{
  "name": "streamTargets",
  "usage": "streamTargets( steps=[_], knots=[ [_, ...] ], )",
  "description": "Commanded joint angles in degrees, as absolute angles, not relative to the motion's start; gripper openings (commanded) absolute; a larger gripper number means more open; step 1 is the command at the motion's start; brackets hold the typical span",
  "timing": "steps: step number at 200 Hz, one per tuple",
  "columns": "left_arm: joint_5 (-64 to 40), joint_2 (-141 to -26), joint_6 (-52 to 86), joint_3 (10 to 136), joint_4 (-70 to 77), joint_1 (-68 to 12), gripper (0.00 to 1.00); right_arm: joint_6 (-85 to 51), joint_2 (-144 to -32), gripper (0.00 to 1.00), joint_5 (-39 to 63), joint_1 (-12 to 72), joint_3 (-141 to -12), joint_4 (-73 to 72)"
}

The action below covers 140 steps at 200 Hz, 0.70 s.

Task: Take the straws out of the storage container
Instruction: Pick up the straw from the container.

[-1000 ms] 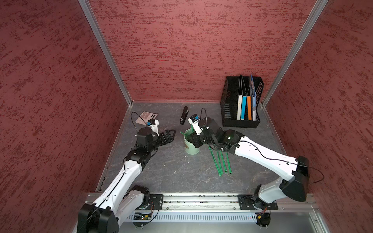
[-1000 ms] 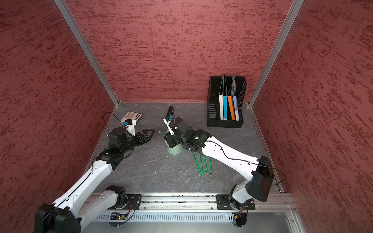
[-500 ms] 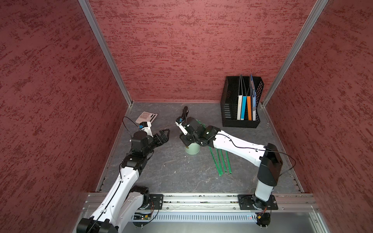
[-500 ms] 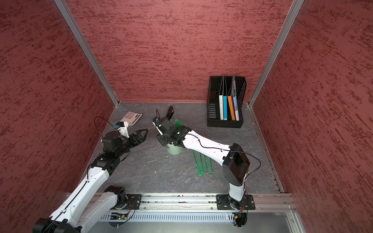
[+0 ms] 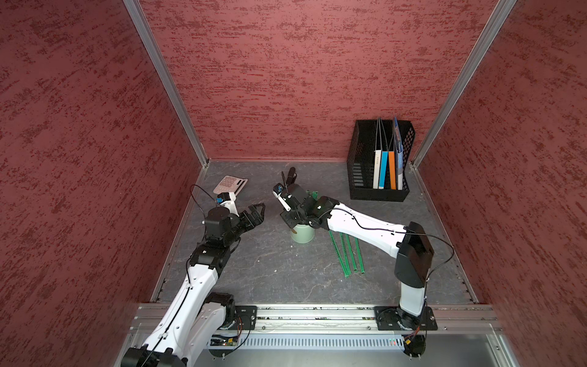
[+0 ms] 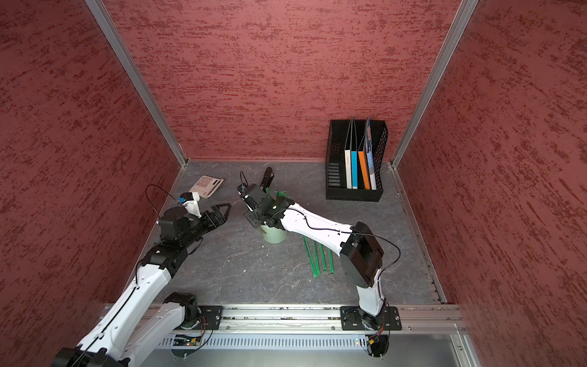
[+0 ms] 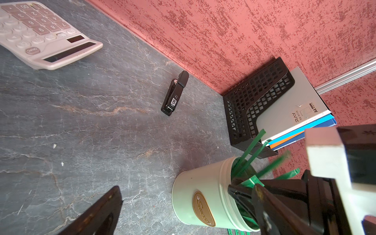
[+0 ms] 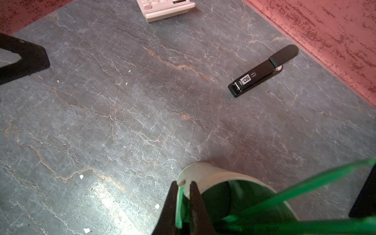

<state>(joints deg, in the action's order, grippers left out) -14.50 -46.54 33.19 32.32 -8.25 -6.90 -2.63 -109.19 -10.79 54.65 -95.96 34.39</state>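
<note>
— What's the right claw (image 8: 182,186) doing?
— It's pinching one green straw (image 8: 179,205) tight, right at the rim of the mint cup (image 5: 303,235), which is standing mid-table.
— And the left claw (image 5: 256,213)?
— It's hanging wide open and empty, off to the cup's side, near the calculator (image 5: 230,184).
— The other straws (image 7: 253,143)?
— They're leaning out of the cup, and four loose straws (image 5: 347,254) are lying flat on the table (image 5: 270,270) just beside it, partly under the right arm

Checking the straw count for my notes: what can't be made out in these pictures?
- Straws left inside the storage container: right arm covers its mouth in both top views; wrist views blur them.
- Loose straws on the table: far ends hidden under that arm.
- Calculator: cut by left wrist view's edge.
</note>
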Motion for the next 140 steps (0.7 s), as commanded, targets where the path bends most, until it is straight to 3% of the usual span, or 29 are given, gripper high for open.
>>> streamTargets(
  steps=[1,140],
  knots=[
    [-14.99,-46.68,33.41,31.65,-7.78,-6.51,1.0,-2.64,-107.5,0.05,-12.37,54.93,-97.21,34.91],
    [-16.15,-48.18,34.37,31.36,-5.36,-6.51,1.0,-2.0,-99.45,0.03,-15.41,54.92,-98.09,34.49]
  ],
)
